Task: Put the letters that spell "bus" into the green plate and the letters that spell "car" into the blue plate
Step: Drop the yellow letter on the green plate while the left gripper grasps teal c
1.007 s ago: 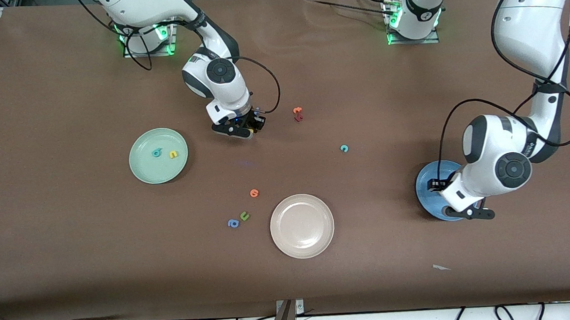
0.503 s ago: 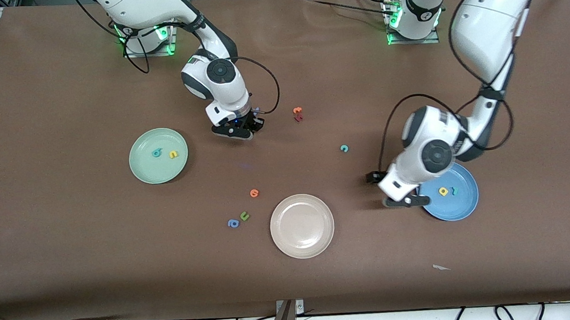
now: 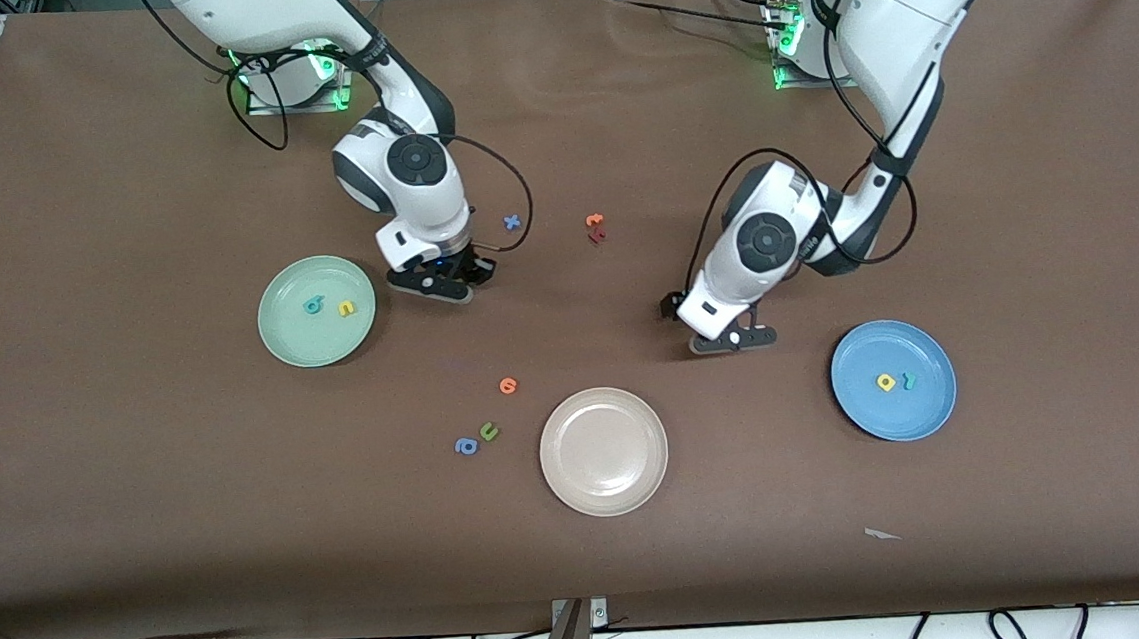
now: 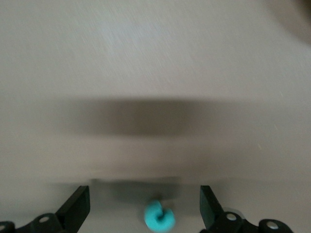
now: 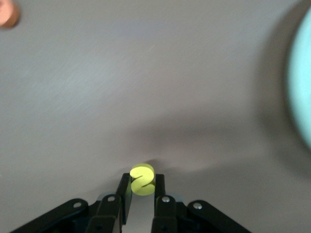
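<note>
1. Yellow "s" (image 5: 143, 179) sits clenched in my right pincer (image 3: 471, 274), over bare table (image 3: 142, 510) beside the green plate (image 3: 282, 342), which holds the teal "b" (image 3: 313, 304) and yellow "u" (image 3: 346, 308).
2. My left pincer (image 4: 144, 206) hangs released above the teal "c" (image 4: 159, 218).
3. Yellow "a" (image 3: 886, 382) and teal "r" (image 3: 909, 381) lie in the blue plate (image 3: 867, 411).

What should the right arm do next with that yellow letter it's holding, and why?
Probably carry it over the green plate and let go. The right tool is shut on the yellow s, raised above the table beside that plate, where the teal b and yellow u already lie. The left tool is open over the teal c.
</note>
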Controlling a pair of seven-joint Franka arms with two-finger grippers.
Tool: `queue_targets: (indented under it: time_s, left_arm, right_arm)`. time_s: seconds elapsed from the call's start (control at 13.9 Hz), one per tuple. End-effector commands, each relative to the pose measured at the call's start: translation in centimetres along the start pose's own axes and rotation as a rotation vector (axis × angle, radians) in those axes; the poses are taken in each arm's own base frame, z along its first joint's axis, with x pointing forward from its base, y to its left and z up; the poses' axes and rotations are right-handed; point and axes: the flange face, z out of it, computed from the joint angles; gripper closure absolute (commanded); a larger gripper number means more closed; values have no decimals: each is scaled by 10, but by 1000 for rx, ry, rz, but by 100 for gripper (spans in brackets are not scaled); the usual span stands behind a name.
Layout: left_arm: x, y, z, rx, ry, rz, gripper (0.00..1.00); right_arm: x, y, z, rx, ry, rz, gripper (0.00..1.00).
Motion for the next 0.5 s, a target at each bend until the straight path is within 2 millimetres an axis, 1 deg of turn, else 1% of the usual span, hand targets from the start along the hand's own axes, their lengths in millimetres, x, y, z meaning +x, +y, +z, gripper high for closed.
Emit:
queue_targets:
  time_s: [0.0, 0.07, 0.14, 0.22, 0.43]
  left_arm:
    - [-35, 9, -13, 39, 56, 0, 2]
    - [-39, 8, -14, 59, 85, -2, 2]
    - [-39, 9, -13, 78, 106, -4, 4]
    - [-38, 10, -12, 86, 119, -12, 8]
    - [-36, 13, -4, 67, 127, -16, 18]
  right_arm:
    - [31, 51, -30, -108, 21, -89, 91]
    - [38, 70, -33, -138, 13, -111, 91]
    - [45, 94, -31, -161, 3, -108, 91]
    - [54, 125, -23, -183, -14, -112, 91]
    - [70, 195, 11, -162, -31, -223, 90]
